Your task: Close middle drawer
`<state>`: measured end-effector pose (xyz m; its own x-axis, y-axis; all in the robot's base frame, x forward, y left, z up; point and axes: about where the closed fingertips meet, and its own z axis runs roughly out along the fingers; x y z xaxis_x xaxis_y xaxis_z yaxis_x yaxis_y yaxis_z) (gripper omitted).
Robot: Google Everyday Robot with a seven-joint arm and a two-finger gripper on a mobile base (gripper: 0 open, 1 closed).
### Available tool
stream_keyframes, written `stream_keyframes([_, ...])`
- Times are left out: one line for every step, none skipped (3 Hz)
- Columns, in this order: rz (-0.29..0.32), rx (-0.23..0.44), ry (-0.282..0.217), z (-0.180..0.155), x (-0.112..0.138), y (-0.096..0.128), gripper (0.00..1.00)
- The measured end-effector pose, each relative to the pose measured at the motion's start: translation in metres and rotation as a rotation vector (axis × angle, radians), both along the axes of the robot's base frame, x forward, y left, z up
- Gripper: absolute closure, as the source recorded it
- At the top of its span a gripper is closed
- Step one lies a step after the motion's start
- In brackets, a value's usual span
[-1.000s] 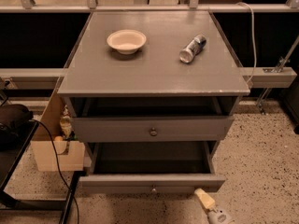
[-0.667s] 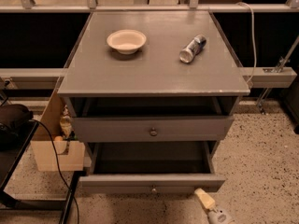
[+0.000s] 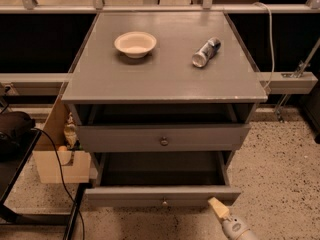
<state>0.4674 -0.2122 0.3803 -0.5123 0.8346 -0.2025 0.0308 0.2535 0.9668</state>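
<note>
The middle drawer [image 3: 162, 195] of the grey cabinet is pulled far out, and its dark inside is bare. Its wide low front panel has a small round knob [image 3: 164, 202] at the centre. My gripper [image 3: 219, 208] comes in from the bottom right. Its cream tip is at the right part of the drawer's front panel, to the right of the knob. Whether it touches the panel I cannot tell. The taller top drawer [image 3: 162, 138] with a brass-toned knob sits above, also out a little. The lowest drawer is hidden under the open one.
A cream bowl [image 3: 135, 43] and a can lying on its side [image 3: 206, 52] are on the cabinet top [image 3: 165, 79]. A cardboard box [image 3: 57, 156] and a black cable [image 3: 62, 176] are at the left. The floor [image 3: 280, 184] is speckled.
</note>
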Motion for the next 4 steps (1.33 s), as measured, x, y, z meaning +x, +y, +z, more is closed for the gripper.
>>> stream_keyframes([0.0, 0.001, 0.001, -0.003, 0.009, 0.001, 1.0])
stream_keyframes([-0.006, 0.007, 0.001, -0.006, 0.019, 0.001, 1.0])
stream_keyframes([-0.015, 0.011, 0.001, -0.012, 0.033, 0.003, 1.0])
stream_keyframes([-0.017, 0.011, 0.001, -0.016, 0.042, 0.005, 1.0])
